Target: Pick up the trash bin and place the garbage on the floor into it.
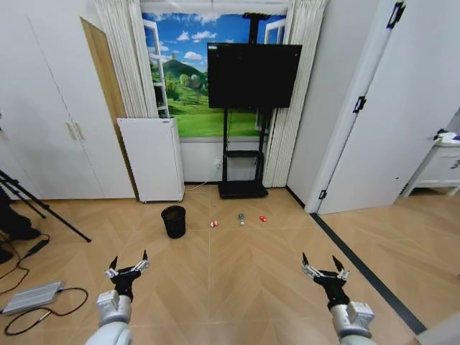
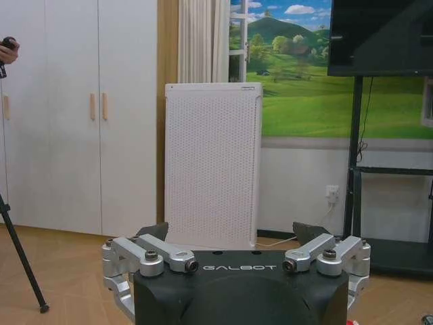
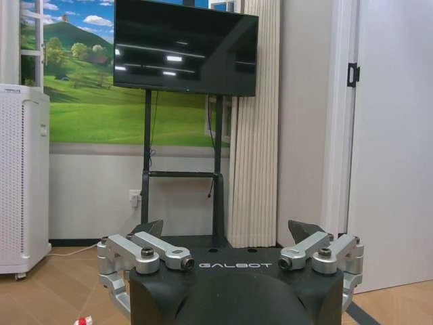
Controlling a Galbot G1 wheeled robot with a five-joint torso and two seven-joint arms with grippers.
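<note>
While both arms hang low at the near edge of the head view, the left gripper and the right gripper each have their fingers spread wide, holding nothing. Both hover above the wooden floor, well apart from each other and well short of the task's things.

Farther ahead, the trash bin stands upright on the floor, a small black round basket, just in front of the tall white perforated appliance. To its right, three bits of garbage lie in a loose row on the floor: a red-and-white wad nearest the bin, then a small greenish-grey bottle, then a flat red wrapper. None of them touches the bin or another piece.

Behind the row, a television on a black stand faces the room before a landscape mural. From the left wrist, the spread gripper points toward the white appliance; from the right wrist, the spread gripper points toward the television stand.
</note>
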